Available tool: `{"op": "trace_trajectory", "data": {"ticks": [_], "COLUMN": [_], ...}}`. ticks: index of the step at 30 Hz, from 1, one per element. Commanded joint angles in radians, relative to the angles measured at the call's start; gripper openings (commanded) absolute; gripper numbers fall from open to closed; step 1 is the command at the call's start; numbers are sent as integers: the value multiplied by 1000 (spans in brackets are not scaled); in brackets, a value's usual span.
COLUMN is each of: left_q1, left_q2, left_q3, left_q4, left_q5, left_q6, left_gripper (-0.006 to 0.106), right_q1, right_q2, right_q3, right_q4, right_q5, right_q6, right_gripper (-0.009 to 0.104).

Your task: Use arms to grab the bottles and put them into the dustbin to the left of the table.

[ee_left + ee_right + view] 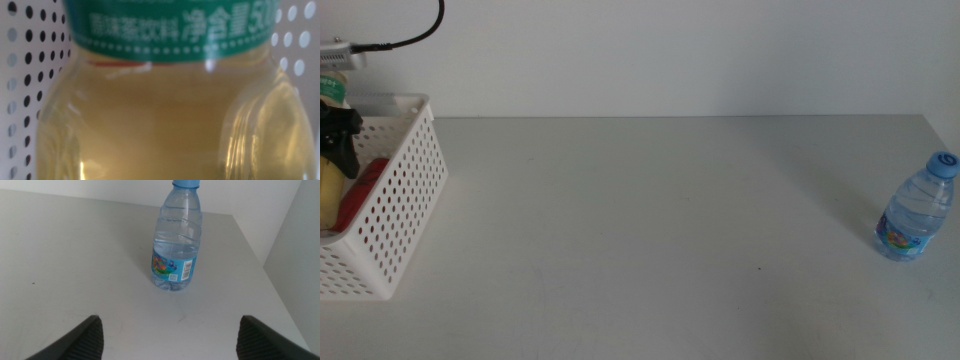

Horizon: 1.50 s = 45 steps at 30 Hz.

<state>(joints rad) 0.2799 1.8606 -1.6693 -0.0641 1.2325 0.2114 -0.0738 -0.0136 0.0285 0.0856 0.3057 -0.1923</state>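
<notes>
left wrist view: filled by the yellow bottle (165, 115), green label on top, basket holes seen behind it; whether the left gripper (338, 135) is clamped cannot be told.
right wrist view: right gripper (167, 336) spread wide, water bottle (176, 240) upright ahead, untouched.
basket (405, 195): at the table's left edge; red can (362, 188) and yellow bottle are seen inside.
table (650, 240): pale grey, white wall behind.

Plain white wall (670, 55) behind
</notes>
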Motion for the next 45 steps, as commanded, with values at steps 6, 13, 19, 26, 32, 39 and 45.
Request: {"op": "trace_trajectory", "data": {"ticks": [6,13,19,26,32,39,45], "left_q1": [0,0,-3,-26,-69,-236,-398], "left_q2": [-8,28,34,12,-108,-366,-636], "left_q3": [-42,-42,-44,-123,-137,35,296], "left_q4": [-10,-28,-49,-34,-47,-73,-83], "left_q5": [-37,-48,-37,40,34,-116,-331], "left_q6": [22,82,85,39,-27,-30,-10], "left_gripper": [5,48,94,94,92,90,90], "right_q1": [-7,-7,-7,-7,-7,-7,-7], "right_q2": [-22,-22,-22,-22,-22,-22,-22], "right_q3": [-10,-10,-10,-10,-10,-10,-10], "right_q4": [-2,-2,-2,-2,-2,-2,-2], "right_q5": [-72,-72,-72,-72,-72,-72,-72], "right_q6": [-10,-10,-10,-10,-10,-10,-10], "right_gripper": [68,68,68,68,68,68,68]}}
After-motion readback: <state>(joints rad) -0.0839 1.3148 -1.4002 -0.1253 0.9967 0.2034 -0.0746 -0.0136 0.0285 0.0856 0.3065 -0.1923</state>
